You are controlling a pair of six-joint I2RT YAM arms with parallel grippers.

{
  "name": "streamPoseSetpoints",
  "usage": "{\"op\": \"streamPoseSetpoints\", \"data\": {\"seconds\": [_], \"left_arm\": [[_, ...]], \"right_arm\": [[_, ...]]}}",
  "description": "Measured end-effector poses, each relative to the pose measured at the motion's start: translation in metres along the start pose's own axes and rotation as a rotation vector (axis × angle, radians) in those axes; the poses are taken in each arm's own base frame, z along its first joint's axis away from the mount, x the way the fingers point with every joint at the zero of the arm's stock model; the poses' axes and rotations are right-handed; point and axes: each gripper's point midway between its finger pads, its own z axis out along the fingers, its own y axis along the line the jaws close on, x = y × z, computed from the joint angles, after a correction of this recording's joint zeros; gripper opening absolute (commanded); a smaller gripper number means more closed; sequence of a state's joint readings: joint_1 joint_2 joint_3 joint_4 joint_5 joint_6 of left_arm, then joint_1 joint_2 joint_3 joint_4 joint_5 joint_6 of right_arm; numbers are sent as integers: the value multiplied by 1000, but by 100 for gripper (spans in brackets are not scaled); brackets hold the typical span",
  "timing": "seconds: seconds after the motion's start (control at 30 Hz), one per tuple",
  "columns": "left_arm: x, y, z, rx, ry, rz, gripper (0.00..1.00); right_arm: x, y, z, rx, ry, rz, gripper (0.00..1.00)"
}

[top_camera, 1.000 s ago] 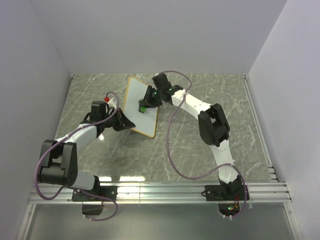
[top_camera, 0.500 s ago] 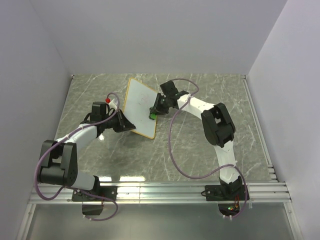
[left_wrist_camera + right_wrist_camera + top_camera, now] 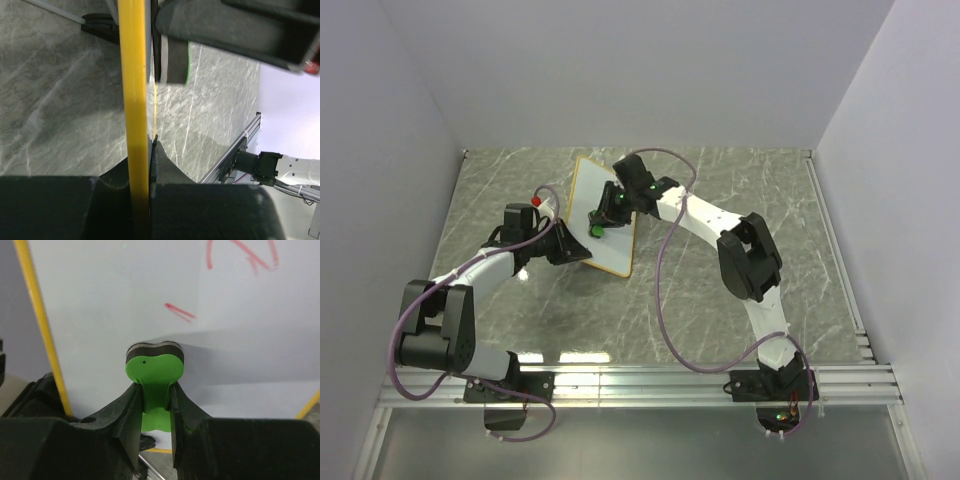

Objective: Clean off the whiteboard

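Three pale walls (image 3: 620,70) box in a grey marbled desk (image 3: 740,200), with rails (image 3: 640,382) along its near edge; the whiteboard (image 3: 586,195) stands tilted, left of centre. The left end effector (image 3: 576,250) clamps its near edge, and the right end effector (image 3: 601,222) presses a green eraser (image 3: 598,229) onto its face. Left wrist: the yellowish frame runs between closed fingers (image 3: 170,175). Right wrist: fingers pinch the eraser against the white surface — red marks (image 3: 179,311) lie above.

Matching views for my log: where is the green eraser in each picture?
Top external: eraser on the whiteboard, left of centre.
Left wrist: top middle, right of the yellow edge.
Right wrist: centre, in the right claw.
Shared landmark: the whiteboard's yellow frame.
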State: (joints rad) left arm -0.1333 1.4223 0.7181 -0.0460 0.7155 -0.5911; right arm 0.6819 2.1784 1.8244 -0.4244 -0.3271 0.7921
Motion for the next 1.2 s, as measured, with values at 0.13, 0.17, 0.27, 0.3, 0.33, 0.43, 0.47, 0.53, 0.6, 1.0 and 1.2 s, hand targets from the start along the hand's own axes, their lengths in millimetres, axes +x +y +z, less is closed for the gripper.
{"op": "streamPoseSetpoints", "data": {"seconds": [0.13,0.17,0.27,0.3,0.33,0.43,0.47,0.53,0.6,1.0,1.2], "left_arm": [[1,1,1,-1,4,-3,0],[1,1,1,-1,5,-3,0],[3,2,2,2,15,-9,0],[3,2,2,4,17,-9,0],[4,2,3,5,19,-7,0],[5,3,4,5,25,-10,0],[5,3,4,6,26,-10,0],[5,3,4,7,28,-11,0],[5,3,4,7,29,-10,0],[-2,5,8,6,18,0,0],[-3,4,9,10,22,2,0]], "right_arm": [[5,9,1,-23,8,-12,0],[5,8,1,-25,9,-9,0],[7,6,2,-37,4,-4,0],[8,4,1,-42,2,-5,0],[10,3,0,-44,1,-5,0],[23,-9,-2,-37,16,0,0],[28,-13,-3,-36,19,3,0],[38,-23,-6,-24,32,9,0],[49,-33,-8,-9,47,17,0],[22,-14,0,16,53,10,0],[-40,35,12,-75,-46,-13,0]]}}
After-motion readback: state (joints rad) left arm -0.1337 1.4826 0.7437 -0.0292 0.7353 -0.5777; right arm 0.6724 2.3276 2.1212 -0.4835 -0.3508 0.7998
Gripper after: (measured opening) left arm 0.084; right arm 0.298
